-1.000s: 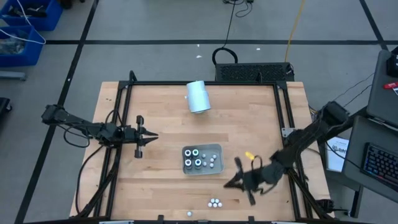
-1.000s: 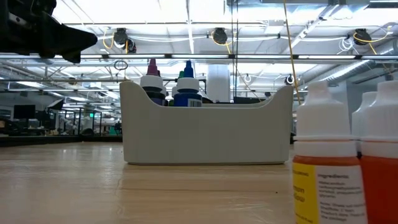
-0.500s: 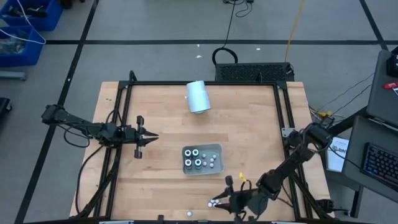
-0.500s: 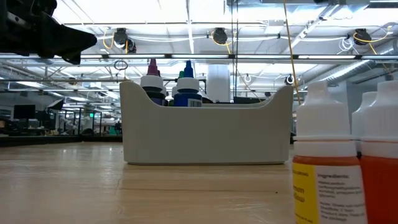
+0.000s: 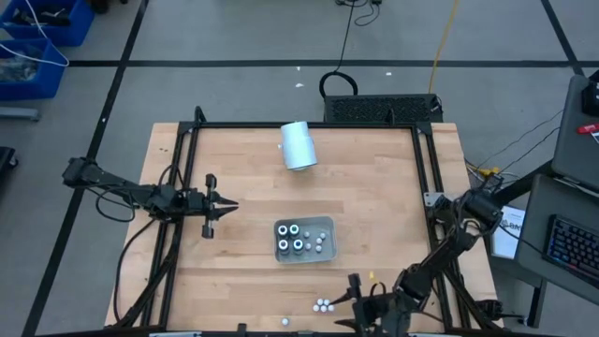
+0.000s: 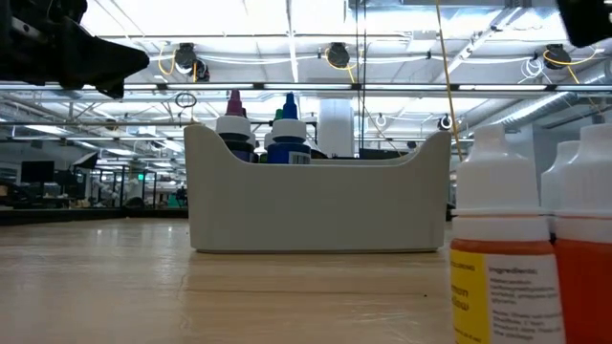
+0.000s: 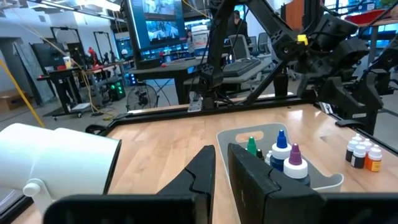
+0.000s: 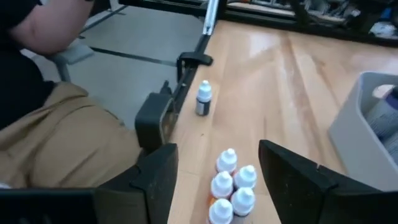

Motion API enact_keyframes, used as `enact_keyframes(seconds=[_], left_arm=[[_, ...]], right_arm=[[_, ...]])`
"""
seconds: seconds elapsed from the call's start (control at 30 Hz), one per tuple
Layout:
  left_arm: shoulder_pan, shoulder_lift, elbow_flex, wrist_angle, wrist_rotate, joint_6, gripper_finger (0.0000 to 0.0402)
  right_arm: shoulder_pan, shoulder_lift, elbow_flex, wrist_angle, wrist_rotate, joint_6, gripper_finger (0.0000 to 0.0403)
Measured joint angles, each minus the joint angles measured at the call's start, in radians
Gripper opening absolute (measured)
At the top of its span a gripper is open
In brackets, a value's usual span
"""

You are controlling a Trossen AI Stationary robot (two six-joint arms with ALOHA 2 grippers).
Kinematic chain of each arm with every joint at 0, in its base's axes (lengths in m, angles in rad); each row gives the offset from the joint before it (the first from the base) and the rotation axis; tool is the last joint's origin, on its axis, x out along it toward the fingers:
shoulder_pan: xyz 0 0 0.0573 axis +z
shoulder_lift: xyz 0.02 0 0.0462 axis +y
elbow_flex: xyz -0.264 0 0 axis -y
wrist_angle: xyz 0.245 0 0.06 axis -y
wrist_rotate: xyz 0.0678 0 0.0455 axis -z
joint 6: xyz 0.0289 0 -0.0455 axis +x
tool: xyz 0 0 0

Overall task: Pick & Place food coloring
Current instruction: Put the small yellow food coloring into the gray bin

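Note:
The food coloring stands in three places. Several bottles sit in the grey tray (image 5: pixel 304 240), a small cluster of white-capped bottles (image 5: pixel 323 304) (image 8: pixel 231 183) stands near the table's near edge, and one bottle (image 5: pixel 285 321) (image 8: pixel 203 98) stands alone by that edge. My right gripper (image 5: pixel 352 301) (image 8: pixel 217 180) is open and low, just right of the cluster. Its fingers point at the cluster without touching it. My left gripper (image 5: pixel 230 206) (image 7: pixel 221 167) waits shut and empty at the table's left, pointing toward the tray (image 7: pixel 292 155).
A pale cylinder (image 5: pixel 299 145) (image 7: pixel 56 162) lies on its side at the far middle of the table. Black frame rails (image 5: pixel 187 215) run along the table's sides. A seated person (image 8: pixel 56 112) is just beyond the near edge, close to the lone bottle.
My right gripper has swung from beside the tray's right end toward the table's near edge, has come down beside the bottle cluster, and has opened. The bottles and the tray have stayed where they were.

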Motion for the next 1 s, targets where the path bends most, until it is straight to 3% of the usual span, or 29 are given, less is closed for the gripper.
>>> enact_keyframes(seconds=[0.23, 0.87, 1.0], left_arm=[[0.0, 0.0, 0.0, 0.002, 0.0, 0.002, 0.0051], [0.0, 0.0, 0.0, -0.001, 0.0, -0.008, 0.0051], [0.0, 0.0, 0.0, -0.002, 0.0, -0.01, 0.0051]], right_arm=[[-0.01, 0.055, 0.0, 0.009, 0.021, 0.052, 0.0202], [0.008, 0.055, 0.0, -0.058, 0.024, 0.077, 0.0201], [0.005, 0.065, 0.0, -0.053, 0.051, 0.142, 0.0201]])
